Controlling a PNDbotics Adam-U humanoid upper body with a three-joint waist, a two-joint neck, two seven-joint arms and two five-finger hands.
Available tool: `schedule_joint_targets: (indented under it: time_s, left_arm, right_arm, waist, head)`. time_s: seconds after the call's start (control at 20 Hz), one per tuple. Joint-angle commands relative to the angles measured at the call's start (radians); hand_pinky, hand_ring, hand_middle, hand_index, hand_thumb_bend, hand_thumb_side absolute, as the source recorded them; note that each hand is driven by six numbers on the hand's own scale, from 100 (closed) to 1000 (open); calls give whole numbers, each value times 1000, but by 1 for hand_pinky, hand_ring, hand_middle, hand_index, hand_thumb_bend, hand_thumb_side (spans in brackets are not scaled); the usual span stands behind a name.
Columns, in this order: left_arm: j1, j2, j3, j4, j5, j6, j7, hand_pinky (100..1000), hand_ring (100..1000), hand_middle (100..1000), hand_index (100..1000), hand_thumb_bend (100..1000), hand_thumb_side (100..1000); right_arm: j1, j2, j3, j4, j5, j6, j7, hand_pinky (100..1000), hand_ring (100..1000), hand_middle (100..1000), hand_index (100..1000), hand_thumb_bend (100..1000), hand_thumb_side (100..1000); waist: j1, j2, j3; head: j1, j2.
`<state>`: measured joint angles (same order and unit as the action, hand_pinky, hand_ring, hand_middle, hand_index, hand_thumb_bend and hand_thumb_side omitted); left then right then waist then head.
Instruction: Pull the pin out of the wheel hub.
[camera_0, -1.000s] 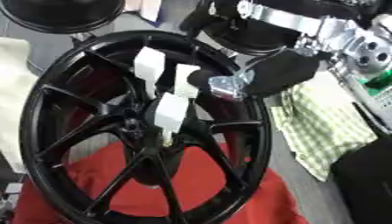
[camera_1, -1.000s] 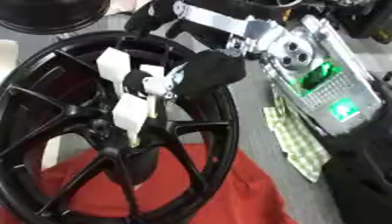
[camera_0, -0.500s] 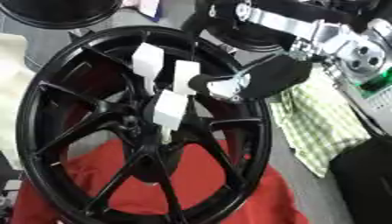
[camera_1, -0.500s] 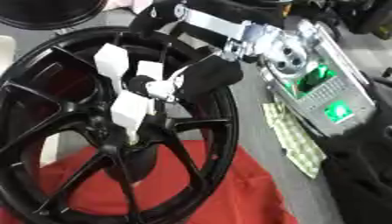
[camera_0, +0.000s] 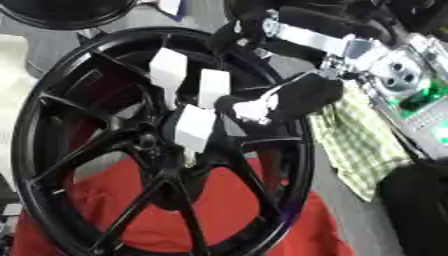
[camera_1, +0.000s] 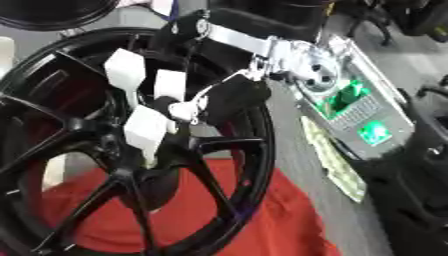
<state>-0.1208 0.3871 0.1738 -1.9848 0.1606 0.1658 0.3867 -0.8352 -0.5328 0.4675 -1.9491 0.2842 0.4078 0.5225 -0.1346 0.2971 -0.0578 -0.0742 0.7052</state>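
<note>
While the right hand (camera_0: 302, 95) has slid closer over the hub | black-tipped fingers (camera_0: 194, 128) curled toward a pale pin (camera_0: 189, 159) | black wheel (camera_0: 289, 165) centre, lower left of fingertips | can't tell if it's gripped yet

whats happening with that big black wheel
The robot's right hand reaches in from the upper right over a black wheel lying on a red cloth. Its black-tipped fingers point left over the hub in the middle. Whether they hold the pin cannot be made out. A checked cloth lies to the wheel's right.
</note>
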Motion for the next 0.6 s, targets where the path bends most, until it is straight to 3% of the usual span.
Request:
schedule_joint_targets:
  time_s: [0.05, 0.6]
  left_arm:
    - [-8, 9, 2, -15, -4, 0, -4, 691, 568, 540, 668, 100, 849]
    - [-8, 0, 0, -15, -6, 4, -11, 692, 569, 540, 669, 100, 854]
  right_arm:
    - [-11, -9, -9, 7, 14, -5, -7, 863, 927, 777, 861, 354, 372]
    - [-13, -5, -11, 28, 24, -6, -35, 860, 920, 773, 856, 318, 368]
  waist:
    - [10, -8, 3]
    - [16, 13, 10]
  head:
    - [-5, -18]
    - [-16, -34]
